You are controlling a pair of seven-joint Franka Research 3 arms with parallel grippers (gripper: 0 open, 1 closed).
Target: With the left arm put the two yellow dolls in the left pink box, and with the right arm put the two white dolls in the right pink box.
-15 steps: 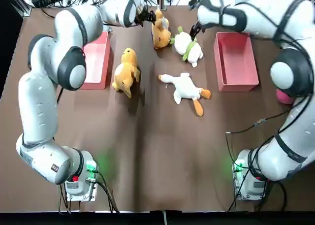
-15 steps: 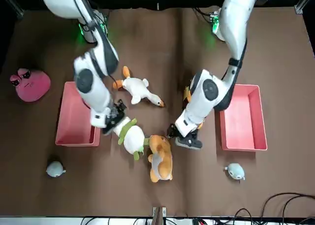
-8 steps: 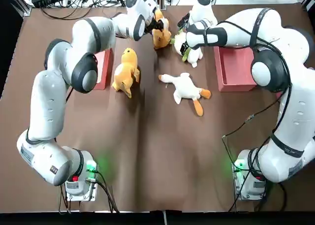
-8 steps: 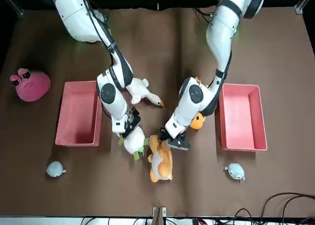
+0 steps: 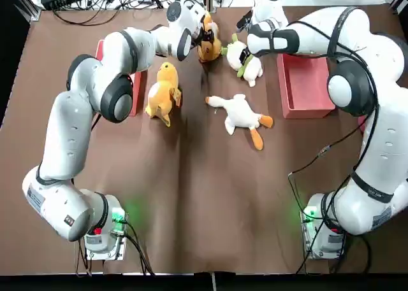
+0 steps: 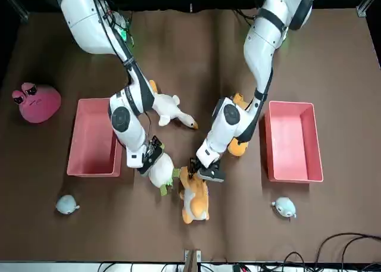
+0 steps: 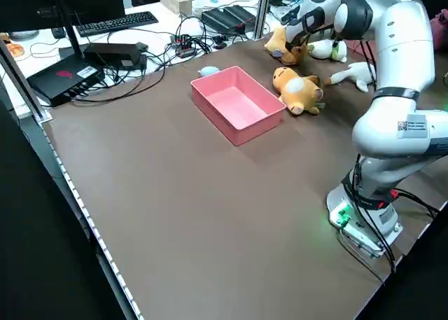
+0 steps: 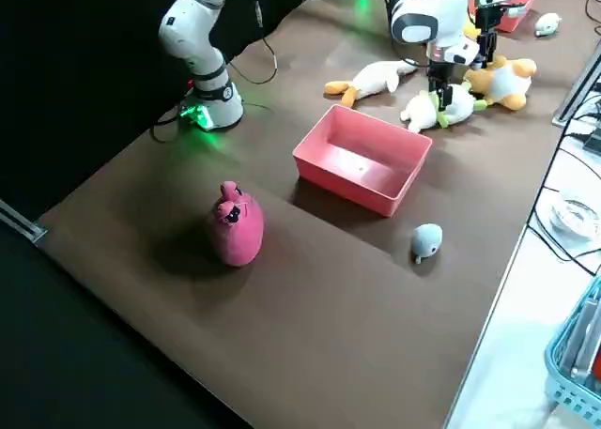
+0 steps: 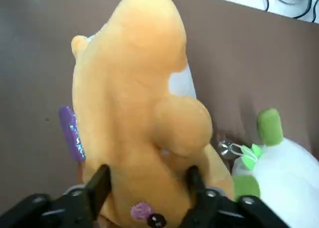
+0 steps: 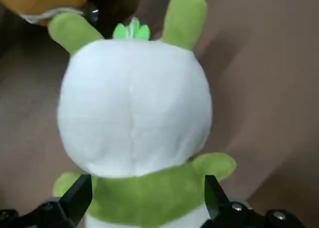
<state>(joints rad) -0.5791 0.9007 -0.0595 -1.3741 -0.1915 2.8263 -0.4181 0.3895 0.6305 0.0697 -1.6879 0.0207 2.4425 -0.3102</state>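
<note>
A yellow doll [image 5: 210, 48] lies at the table's far edge, and my left gripper [image 5: 204, 34] is wide open over it, one finger [image 9: 98, 187] at each side. Beside it lies a white doll with a green scarf [image 5: 246, 59]. My right gripper [image 5: 245, 41] is open over it, its fingers [image 10: 79, 194] straddling the scarf. A second yellow doll [image 5: 162, 95] lies near the left pink box [image 5: 134, 87], which my left arm partly hides. A white goose doll [image 5: 241, 114] lies mid-table. The right pink box [image 5: 305, 81] holds nothing.
A pink plush [image 6: 36, 102] sits outside the right box. Two small grey-blue toys [image 6: 66, 205] [image 6: 284, 207] lie at the far edge. Cables and electronics [image 7: 105, 50] crowd the bench beyond the table. The near half of the table is bare.
Both grippers came down from above onto the dolls at the far edge. The left one is still open over the yellow doll, and the right one settled over the white doll.
</note>
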